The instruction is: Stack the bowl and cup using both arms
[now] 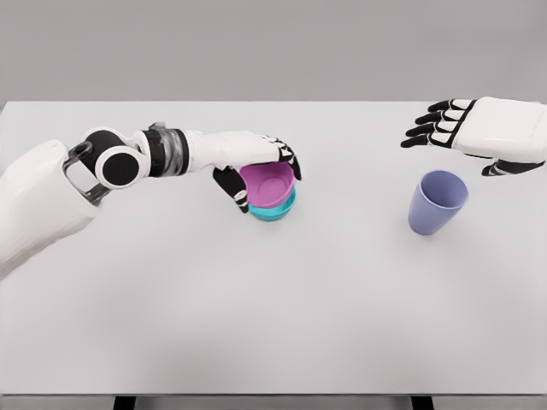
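While the left hand (261,166) is closed around the pink bowl (267,186), which is nested in a teal bowl (275,210) near the middle of the white table (273,325), the right hand (479,128) is held released, fingers spread, gripping nothing. Just below and slightly left of that right hand, the lavender cup (437,202) is seen, nearly upright, mouth upward and tipped a little rightward. It is far nearer the right hand.

Both arms are glossy white shells; the left arm (51,192) has a black round joint and a grey-black wrist band. The fingers (427,128) are black with white segments.
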